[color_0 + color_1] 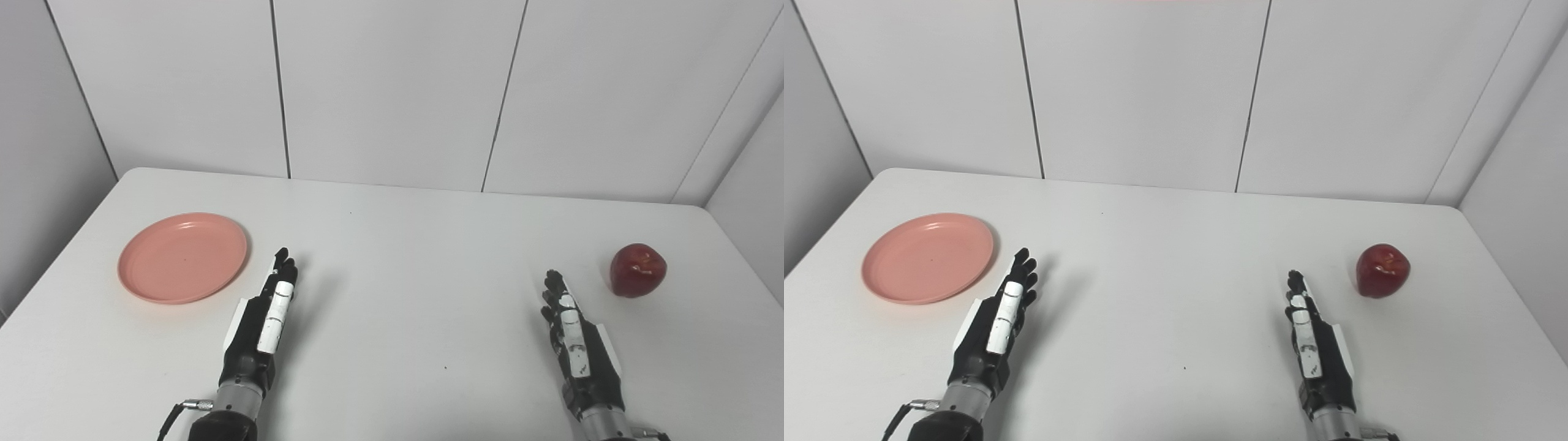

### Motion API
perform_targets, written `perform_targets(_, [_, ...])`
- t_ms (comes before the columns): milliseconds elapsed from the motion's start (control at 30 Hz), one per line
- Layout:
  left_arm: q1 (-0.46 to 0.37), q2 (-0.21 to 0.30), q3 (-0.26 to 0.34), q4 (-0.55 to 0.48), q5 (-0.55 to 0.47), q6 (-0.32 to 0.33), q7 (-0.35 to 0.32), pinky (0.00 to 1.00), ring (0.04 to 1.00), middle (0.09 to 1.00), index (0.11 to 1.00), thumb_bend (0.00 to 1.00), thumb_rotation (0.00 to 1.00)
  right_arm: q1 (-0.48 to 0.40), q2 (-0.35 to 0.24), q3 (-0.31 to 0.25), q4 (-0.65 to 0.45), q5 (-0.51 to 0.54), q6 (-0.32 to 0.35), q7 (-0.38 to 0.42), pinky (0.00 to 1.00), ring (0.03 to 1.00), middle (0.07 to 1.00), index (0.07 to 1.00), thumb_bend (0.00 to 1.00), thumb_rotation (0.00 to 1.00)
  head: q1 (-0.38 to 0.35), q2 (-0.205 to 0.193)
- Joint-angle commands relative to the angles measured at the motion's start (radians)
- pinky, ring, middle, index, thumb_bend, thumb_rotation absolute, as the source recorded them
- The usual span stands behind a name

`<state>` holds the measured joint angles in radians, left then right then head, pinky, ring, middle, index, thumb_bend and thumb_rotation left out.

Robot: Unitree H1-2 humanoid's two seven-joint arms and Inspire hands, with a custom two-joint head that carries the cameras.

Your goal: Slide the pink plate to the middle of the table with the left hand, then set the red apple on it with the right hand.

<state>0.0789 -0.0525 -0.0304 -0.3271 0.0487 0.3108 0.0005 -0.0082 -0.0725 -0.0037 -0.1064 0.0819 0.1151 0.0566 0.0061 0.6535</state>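
pink plate far left on white desk, empty | red apple far right | left hand released, fingers extended, just right of plate | right hand released, near apple; neither touching

I get bright, even overhead light: soft shadows right of the left hand and left of the right hand, a small glare spot on the red apple, focus sharp throughout.
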Motion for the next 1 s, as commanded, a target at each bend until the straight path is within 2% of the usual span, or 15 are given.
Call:
perform_targets(0, [0.082, -0.007, 0.009, -0.014, -0.015, -0.067, 0.008, 1.0, 1.0, 1.0, 1.0, 0.77, 1.0, -0.012, 0.002, 0.011, -0.006, 0.013, -0.001, 0.024, 1.0, 1.0, 0.979, 0.953, 0.9, 1.0, 0.001, 0.0])
perform_targets(233, [0.084, -0.007, 0.003, -0.011, -0.023, -0.071, 0.016, 1.0, 1.0, 1.0, 1.0, 0.8, 1.0, -0.012, -0.005, 0.013, -0.004, 0.032, 0.005, 0.042, 1.0, 0.999, 0.98, 0.953, 0.91, 1.0, 0.004, -0.001])
perform_targets(733, [0.082, -0.002, -0.004, -0.023, -0.024, -0.049, 0.016, 1.0, 1.0, 1.0, 1.0, 0.77, 1.0, -0.01, -0.013, 0.023, -0.016, 0.042, 0.025, 0.057, 1.0, 0.984, 0.968, 0.958, 0.95, 1.0, -0.001, 0.002])
perform_targets(967, [0.08, -0.003, 0.002, -0.025, -0.043, -0.028, 0.012, 1.0, 1.0, 1.0, 1.0, 0.76, 1.0, -0.01, -0.014, 0.026, -0.015, 0.041, 0.025, 0.059, 1.0, 0.986, 0.972, 0.962, 0.92, 1.0, -0.003, 0.002])
